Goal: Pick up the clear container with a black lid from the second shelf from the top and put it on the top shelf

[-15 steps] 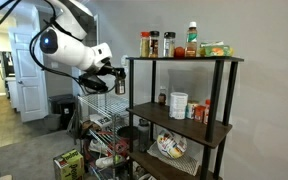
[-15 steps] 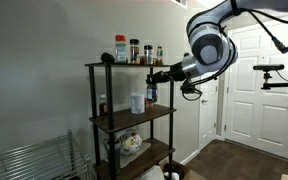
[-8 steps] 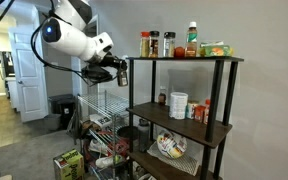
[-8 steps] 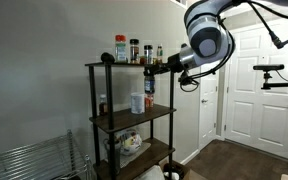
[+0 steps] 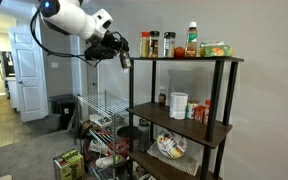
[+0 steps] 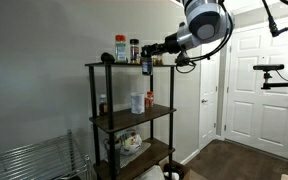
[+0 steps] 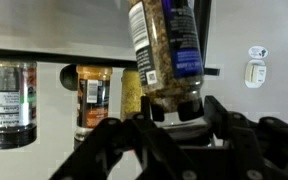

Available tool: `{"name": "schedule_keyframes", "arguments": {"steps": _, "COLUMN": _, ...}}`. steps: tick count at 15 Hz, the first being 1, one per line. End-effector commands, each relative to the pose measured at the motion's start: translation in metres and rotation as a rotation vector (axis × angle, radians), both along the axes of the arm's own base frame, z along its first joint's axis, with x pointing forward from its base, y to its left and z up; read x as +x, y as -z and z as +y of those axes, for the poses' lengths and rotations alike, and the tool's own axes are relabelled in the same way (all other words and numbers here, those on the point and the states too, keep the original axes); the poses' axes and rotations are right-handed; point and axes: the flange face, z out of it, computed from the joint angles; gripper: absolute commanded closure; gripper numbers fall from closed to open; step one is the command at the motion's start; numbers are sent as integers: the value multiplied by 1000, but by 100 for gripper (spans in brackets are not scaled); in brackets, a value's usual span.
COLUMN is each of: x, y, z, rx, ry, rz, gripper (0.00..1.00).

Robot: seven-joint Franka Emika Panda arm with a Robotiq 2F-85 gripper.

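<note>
The tall black-framed shelf unit with dark brown boards [image 5: 130, 90] [image 6: 90, 100] was framed at mid-range in both exterior views, from opposing sides. Its top board [image 7: 44, 58] was faced closely in the wrist view, shown upside down, and was shared by all three.

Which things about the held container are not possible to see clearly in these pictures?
Wrist view: the lid of the clear container is hidden inside the claw. Its other end is cut off by the picture edge, and the label print is blurred.
In both exterior views, the container is too small to show its contents.
</note>
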Motion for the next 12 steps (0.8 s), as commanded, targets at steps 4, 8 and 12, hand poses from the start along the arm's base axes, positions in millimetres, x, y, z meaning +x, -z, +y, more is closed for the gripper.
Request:
{"name": "schedule_keyframes", "arguments": {"steps": 4, "x": 22, "y": -45, "z": -11, "rx": 70, "ry": 39, "rz": -34, "gripper": 69}}
{"name": "schedule_keyframes", "arguments": {"steps": 8, "x": 37, "y": -55, "z": -26, "rx": 117, "ry": 81, "rz": -28, "gripper": 69}}
{"name": "schedule_keyframes", "arguments": {"steps": 12, "x": 43, "y": -68, "z": -37, "rx": 138, "ry": 111, "rz": -35, "gripper": 69}}
